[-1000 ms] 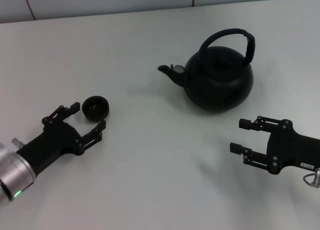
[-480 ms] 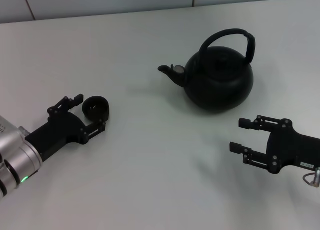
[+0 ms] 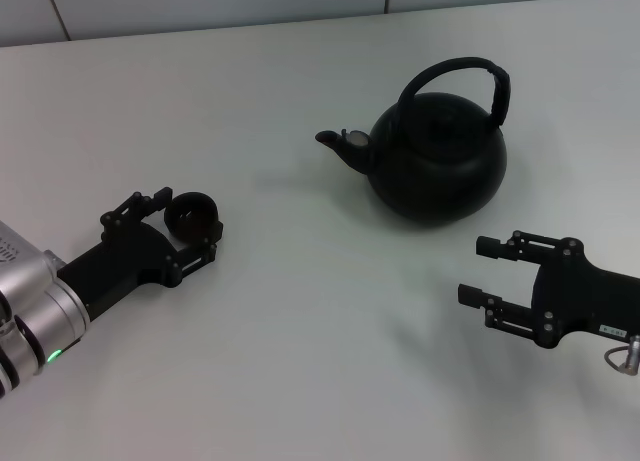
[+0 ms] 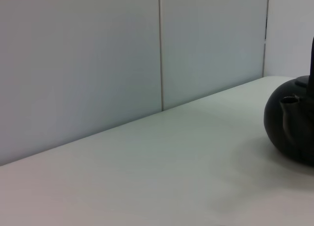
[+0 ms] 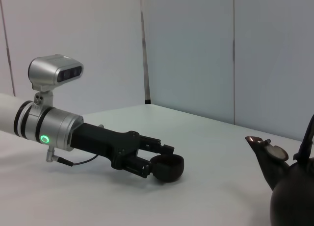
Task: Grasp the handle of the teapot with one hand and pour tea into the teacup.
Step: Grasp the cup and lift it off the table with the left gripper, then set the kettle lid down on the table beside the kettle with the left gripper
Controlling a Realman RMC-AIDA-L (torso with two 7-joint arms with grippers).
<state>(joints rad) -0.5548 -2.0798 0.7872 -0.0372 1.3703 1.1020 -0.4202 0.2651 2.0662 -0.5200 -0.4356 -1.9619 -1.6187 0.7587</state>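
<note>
The matte-black teapot [image 3: 440,161] stands at the back of the white table, spout pointing to the robot's left, with its thin arched handle [image 3: 455,71] upright and free. It also shows in the left wrist view [image 4: 292,128] and the right wrist view [image 5: 294,201]. The tiny black teacup [image 3: 192,213] sits on the table at the left. My left gripper [image 3: 187,219] is open, with one finger on each side of the teacup; the right wrist view shows the teacup [image 5: 167,167] between the left gripper's [image 5: 159,162] fingers. My right gripper [image 3: 478,271] is open and empty, in front of the teapot at the right.
A pale panelled wall [image 3: 200,1] runs along the table's far edge. The white tabletop [image 3: 320,311] lies between the two grippers.
My left gripper has moved forward toward the teacup, so its fingers now straddle it. The teacup, the teapot and the right arm have hardly moved.
</note>
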